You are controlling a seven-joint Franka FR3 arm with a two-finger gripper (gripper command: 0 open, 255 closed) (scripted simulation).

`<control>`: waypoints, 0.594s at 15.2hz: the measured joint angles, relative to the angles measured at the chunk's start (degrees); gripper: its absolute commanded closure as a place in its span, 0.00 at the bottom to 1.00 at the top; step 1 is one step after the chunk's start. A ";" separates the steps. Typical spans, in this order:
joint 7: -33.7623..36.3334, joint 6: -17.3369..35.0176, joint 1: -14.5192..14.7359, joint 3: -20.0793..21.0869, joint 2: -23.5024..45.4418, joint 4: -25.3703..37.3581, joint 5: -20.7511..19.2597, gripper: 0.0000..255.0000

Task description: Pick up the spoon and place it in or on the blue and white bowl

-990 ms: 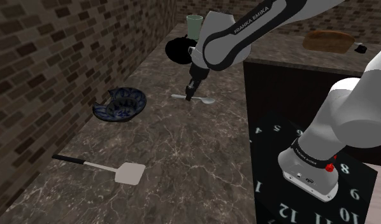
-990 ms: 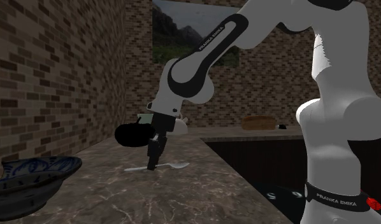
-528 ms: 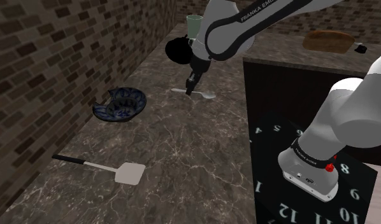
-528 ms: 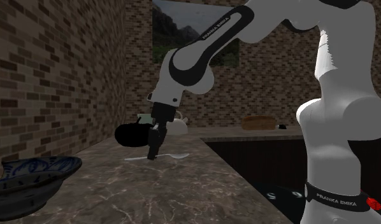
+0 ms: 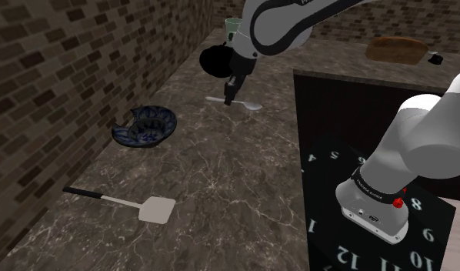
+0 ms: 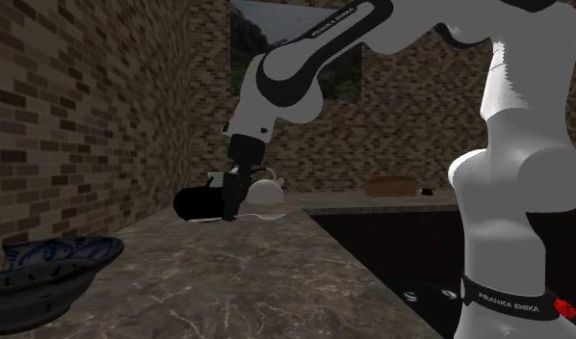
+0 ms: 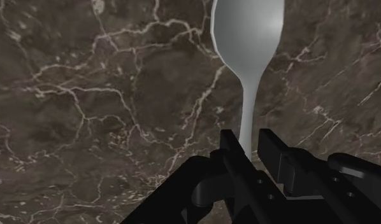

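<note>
Black gripper [image 5: 229, 98] clasps a grey spoon [image 5: 248, 105] by its handle, over a dark marble counter [image 5: 221, 177]. In the shoulder view, the blue and white bowl [image 5: 155, 123] sits well apart, at eight o'clock from the spoon.

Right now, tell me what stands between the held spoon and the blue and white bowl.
Nothing visible does. The gripper clasps the spoon above the counter, and only bare counter lies between it and the bowl.
</note>
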 measured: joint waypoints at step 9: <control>1.57 -7.08 -0.37 -0.03 -3.22 3.93 -1.24 1.00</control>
